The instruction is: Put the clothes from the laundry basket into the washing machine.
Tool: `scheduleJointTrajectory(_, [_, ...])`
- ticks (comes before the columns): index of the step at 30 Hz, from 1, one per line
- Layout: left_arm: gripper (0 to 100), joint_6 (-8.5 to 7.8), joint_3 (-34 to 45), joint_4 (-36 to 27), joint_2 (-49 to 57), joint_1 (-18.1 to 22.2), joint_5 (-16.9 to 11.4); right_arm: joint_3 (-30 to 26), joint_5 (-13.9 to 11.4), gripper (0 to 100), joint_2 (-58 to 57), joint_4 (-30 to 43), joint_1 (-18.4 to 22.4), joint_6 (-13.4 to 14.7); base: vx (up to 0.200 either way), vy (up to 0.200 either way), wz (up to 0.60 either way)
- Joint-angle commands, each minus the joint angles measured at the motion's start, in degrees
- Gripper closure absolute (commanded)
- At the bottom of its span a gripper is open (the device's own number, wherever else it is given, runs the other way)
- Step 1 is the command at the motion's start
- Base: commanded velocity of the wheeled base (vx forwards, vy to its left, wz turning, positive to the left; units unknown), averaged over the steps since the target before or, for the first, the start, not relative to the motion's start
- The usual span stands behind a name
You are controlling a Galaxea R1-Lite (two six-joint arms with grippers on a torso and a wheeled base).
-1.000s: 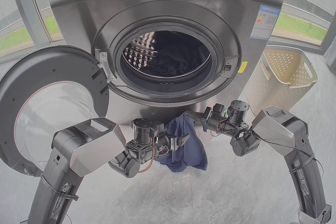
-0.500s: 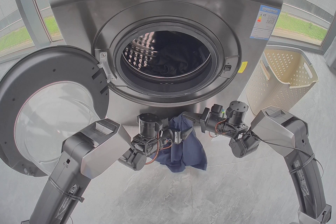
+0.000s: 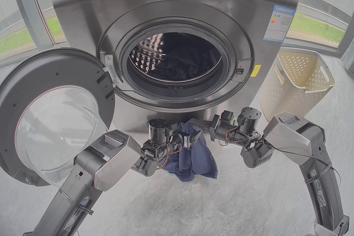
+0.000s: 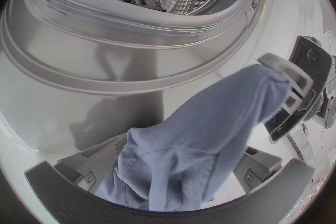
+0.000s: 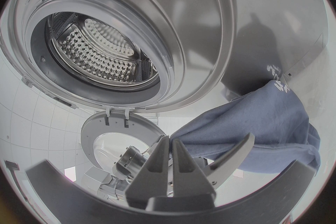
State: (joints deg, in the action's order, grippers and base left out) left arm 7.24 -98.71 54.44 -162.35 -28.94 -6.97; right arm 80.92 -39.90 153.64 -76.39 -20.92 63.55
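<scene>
Garment [image 3: 197, 161] in blue hangs low in front of the washing machine [image 3: 177, 8], under its open porthole, strung between both arms. The right gripper [image 3: 195, 123] has its fingers [image 5: 159, 160] pinched tight on the upper corner. The left gripper [image 3: 188, 138], just left of it, has its fingers [image 4: 105, 154] spread wide, bunched fabric lying between them. Dark clothes [image 3: 180, 58] sit in the drum. The laundry basket [image 3: 306, 78] stands at right, the door [image 3: 55, 63] hangs open at left.

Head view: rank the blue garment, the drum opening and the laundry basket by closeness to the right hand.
1. The blue garment, pinched in the right hand and hanging below it.
2. The drum opening, above the hand.
3. The laundry basket, farther off on the robot's right.
</scene>
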Motion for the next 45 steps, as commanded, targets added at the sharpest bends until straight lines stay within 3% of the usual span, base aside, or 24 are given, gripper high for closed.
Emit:
scheduleJointTrajectory(1, [0, -0.12, -5.1, -2.0, -2.0, 0.6, 0.6, -0.4, 0.0, 100, -0.4, -0.2, -0.1, -0.1, 0.0, 0.0, 0.0])
scheduleJointTrajectory(9, [0, -0.12, -10.0, -4.3, -4.2, -0.1, 1.4, -0.3, 0.0, 100, -0.4, -0.1, -0.1, 0.0, 0.0, 0.0, 0.0])
scheduleJointTrajectory(10, [100, -0.21, -10.6, -4.5, -4.6, -0.2, 1.6, -0.3, 0.0, 100, -0.4, -0.1, -0.1, 0.0, 0.0, 0.0, 0.0])
scheduleJointTrajectory(23, [100, -0.21, -11.9, -4.6, -4.0, -0.2, 2.8, 0.0, 0.0, 100, -0.2, 0.4, -0.1, 0.0, 0.0, 0.0, 0.0])
scheduleJointTrajectory(27, [100, -0.21, -6.8, -3.6, -0.2, -0.9, 3.4, 0.0, 0.0, 100, -0.2, 0.6, 0.0, 0.0, 0.0, 0.0, 0.0])
scheduleJointTrajectory(29, [100, 0.14, 1.8, -1.8, 4.9, -2.5, 3.4, -0.7, 0.0, 100, -0.4, 0.4, 0.1, -0.1, 0.0, 0.0, 0.0])
scheduleJointTrajectory(30, [100, 0.14, 4.8, -1.1, 6.8, -3.1, 3.3, -1.2, 0.0, 0, -0.4, 0.1, 0.2, -0.1, 0.0, 0.0, 0.0])
scheduleJointTrajectory(36, [100, 0.32, 17.5, 1.2, 15.9, -5.0, 2.8, -8.5, 0.0, 0, -2.3, -2.6, 0.6, -2.9, 0.0, 0.0, 0.0])
scheduleJointTrajectory(42, [100, 0.32, 22.0, 2.4, 19.8, -5.1, 2.8, -15.3, 0.0, 0, -7.2, -2.5, 1.1, -8.4, 0.0, 0.0, 0.0])
scheduleJointTrajectory(45, [100, 0.41, 24.5, 3.0, 22.3, -5.4, 2.8, -18.6, 0.1, 0, -10.8, -2.5, 2.5, -8.7, 0.0, 0.0, 0.0])
